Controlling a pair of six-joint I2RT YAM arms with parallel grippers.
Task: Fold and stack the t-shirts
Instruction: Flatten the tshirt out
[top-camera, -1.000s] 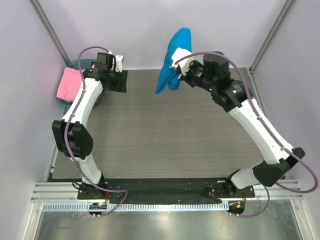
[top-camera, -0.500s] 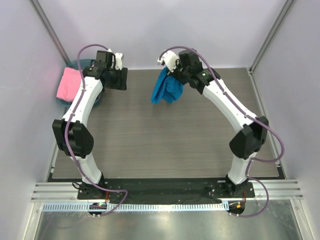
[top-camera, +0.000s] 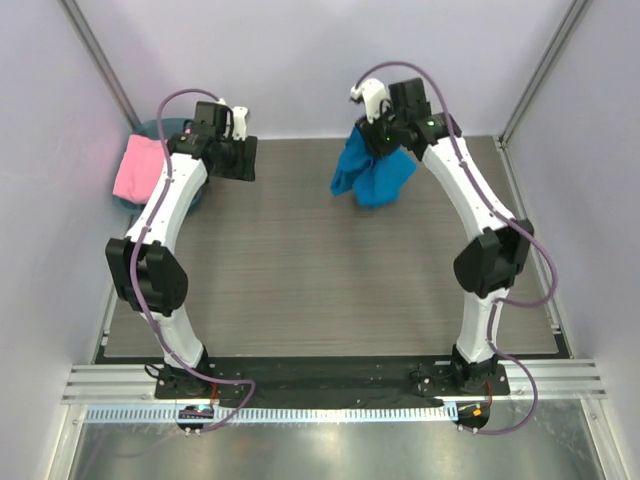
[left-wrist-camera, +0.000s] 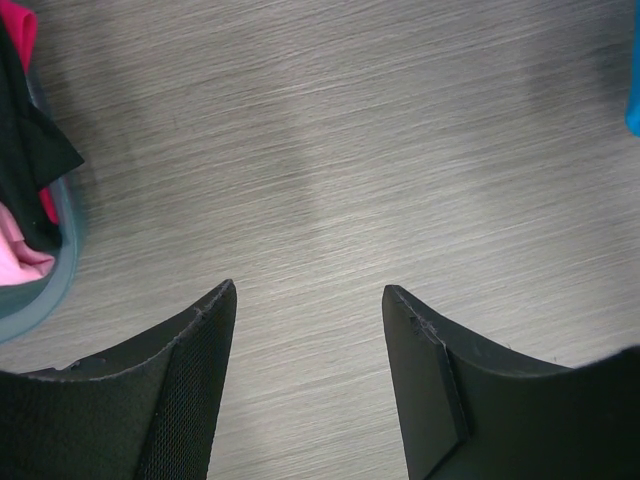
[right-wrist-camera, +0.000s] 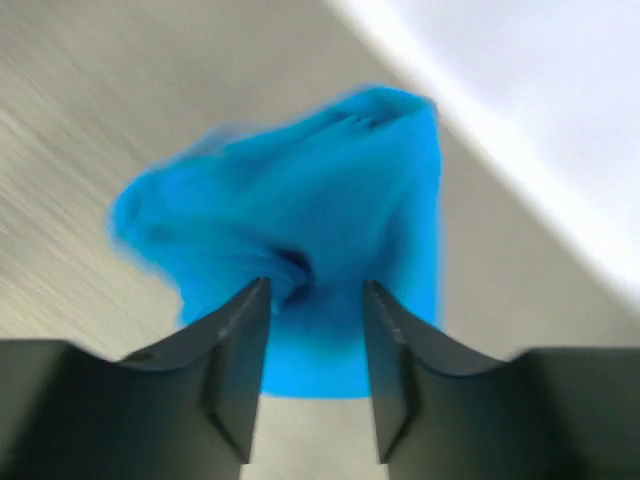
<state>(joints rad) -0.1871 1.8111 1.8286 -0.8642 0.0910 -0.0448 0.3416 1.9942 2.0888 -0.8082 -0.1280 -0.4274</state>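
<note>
A crumpled blue t-shirt (top-camera: 372, 172) is bunched above the back of the table, right of centre. My right gripper (top-camera: 386, 132) is just letting go of it. In the right wrist view the shirt (right-wrist-camera: 300, 240) is blurred and shows between and beyond the fingertips. That gripper (right-wrist-camera: 316, 284) has its jaws apart, with the shirt showing between them. My left gripper (top-camera: 240, 160) is open and empty above bare table at the back left (left-wrist-camera: 309, 288). A sliver of the blue shirt (left-wrist-camera: 633, 100) shows at that view's right edge.
A teal bin (top-camera: 150, 128) stands at the back left corner with a pink shirt (top-camera: 138, 167) draped over it. In the left wrist view its rim (left-wrist-camera: 62, 265) holds pink (left-wrist-camera: 20, 262) and black cloth (left-wrist-camera: 30, 150). Enclosure walls stand close on three sides.
The right arm swung the blue shirt from high at the back, left and down, then right. The shirt now is lower at the back right. The left arm stayed still.
</note>
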